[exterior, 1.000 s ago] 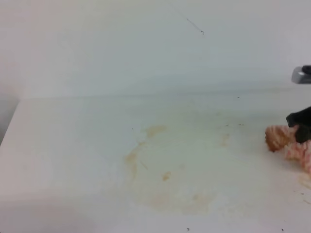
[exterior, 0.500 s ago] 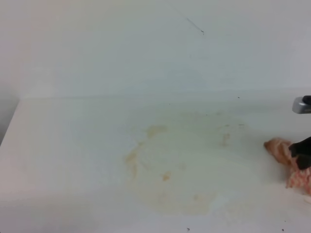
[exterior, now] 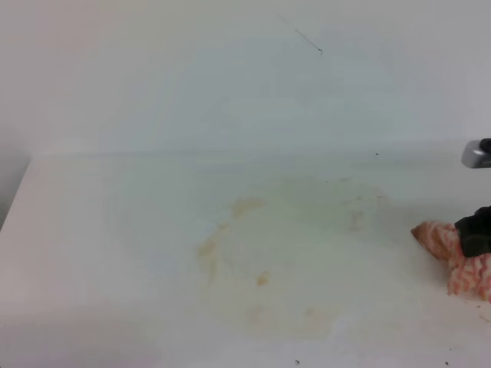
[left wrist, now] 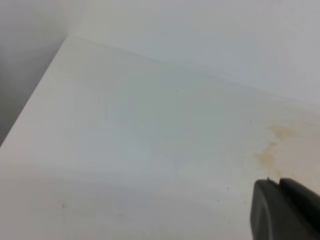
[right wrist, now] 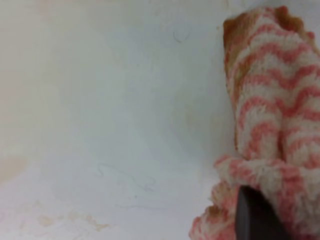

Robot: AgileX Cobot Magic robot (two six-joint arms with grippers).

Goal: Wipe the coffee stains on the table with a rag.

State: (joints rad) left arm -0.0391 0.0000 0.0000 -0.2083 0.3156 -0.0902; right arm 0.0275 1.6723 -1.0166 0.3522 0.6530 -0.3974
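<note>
Pale tan coffee stains [exterior: 261,264] spread in a wide faint ring over the middle of the white table [exterior: 115,230], with darker blots at its upper left. The left wrist view catches the stains [left wrist: 272,150] at its right edge. At the far right lies the bunched red-and-white zigzag rag [exterior: 449,253], its tip browned. My right gripper [exterior: 476,232] sits on the rag, mostly cut off by the frame edge. In the right wrist view one dark finger [right wrist: 255,215] presses against the rag [right wrist: 270,115]; the other finger is hidden. My left gripper [left wrist: 278,200] hangs above the table's left part with its fingers together.
The table's left edge [exterior: 19,192] drops off to a dark gap. A pale wall [exterior: 230,77] rises behind the table. A grey metal part [exterior: 477,153] of the right arm shows at the right frame edge.
The right gripper has slid the rag a little over the table toward the front, and the rag is still bunched. The stains look the same.
</note>
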